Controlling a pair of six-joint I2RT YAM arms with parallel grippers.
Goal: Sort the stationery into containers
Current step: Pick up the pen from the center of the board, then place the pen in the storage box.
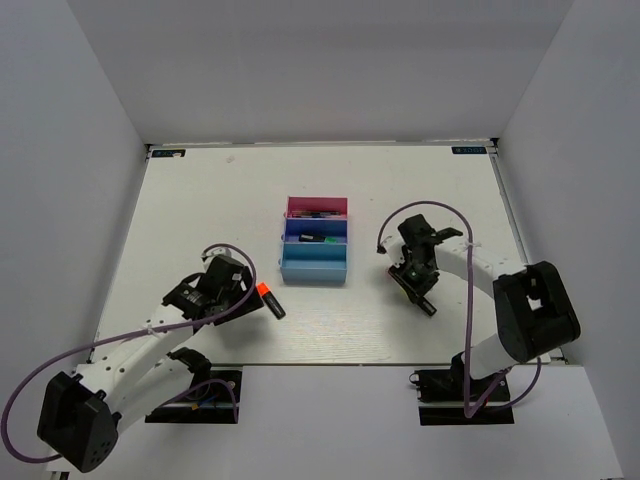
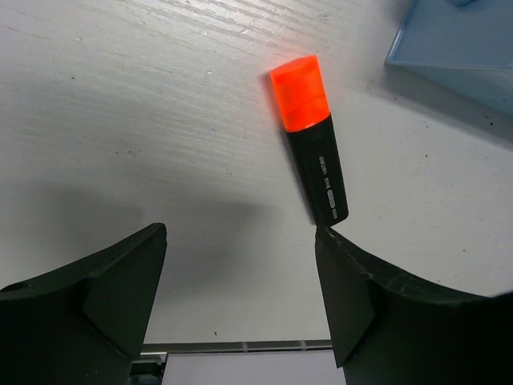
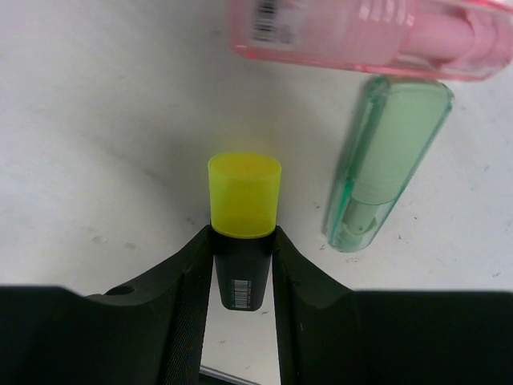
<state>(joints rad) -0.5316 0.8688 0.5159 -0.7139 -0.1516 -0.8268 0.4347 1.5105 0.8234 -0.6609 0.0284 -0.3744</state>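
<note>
Right wrist view alone shows right gripper (image 3: 240,241) clamping yellow highlighter (image 3: 244,196), with mint marker (image 3: 385,160) and pink marker (image 3: 361,32) upper right. Left gripper (image 2: 240,241) is spread wide, orange highlighter (image 2: 313,144) unheld.

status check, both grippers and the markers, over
Left gripper open, orange-capped highlighter lying on table just ahead. Right gripper shut on yellow-capped highlighter. Mint marker and pink marker lie close beside, not touching it.
</note>
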